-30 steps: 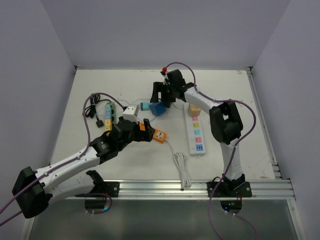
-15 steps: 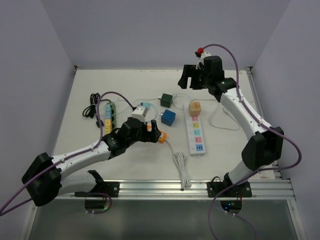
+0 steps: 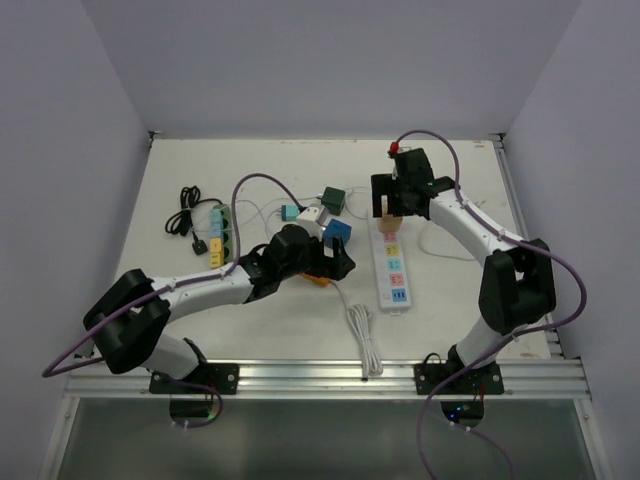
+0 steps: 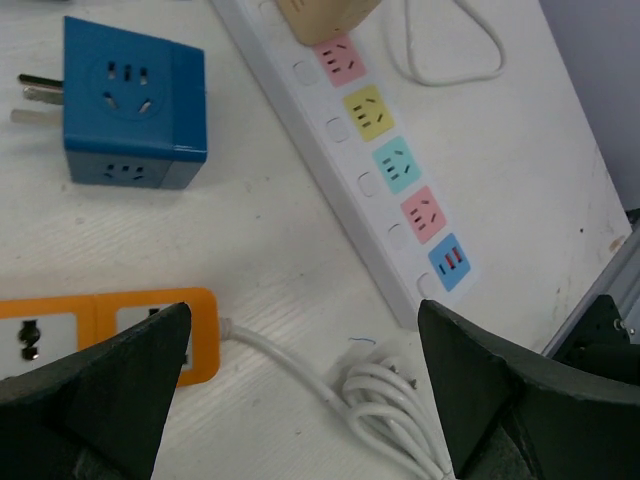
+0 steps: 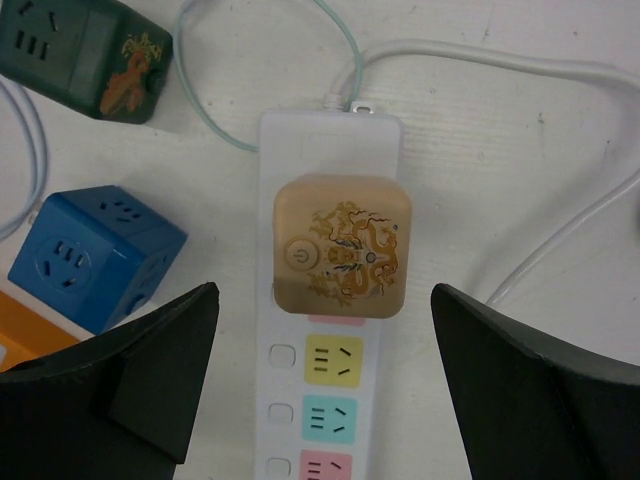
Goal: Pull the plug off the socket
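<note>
1. Task object: the tan cube plug (image 5: 342, 248) sits in the uppermost socket of the white power strip (image 5: 330, 135), just below the strip's cable entry. It is not yet pulled off.
2. Right gripper (image 5: 322, 340): released and grasping nothing. Its fingers stand wide apart on either side of the plug and clear of its faces. This spread and centring probably prepares a descent and a clench on two opposite sides.
3. Left gripper (image 4: 302, 360): released and empty. It hangs over the cable end of the orange strip (image 4: 110, 325), well apart from the plug. As judged, it does not brace the white power strip, so the strip may lift with the plug.
4. Right wrist view only: shows the plug's top face and the gap on each side.
5. Left wrist view only: shows the free coloured sockets in the lower part of the strip and the coiled cable (image 4: 385, 395).
6. Top view only: shows both arms together. The right gripper hides most of the plug there, and contact cannot be determined.
</note>
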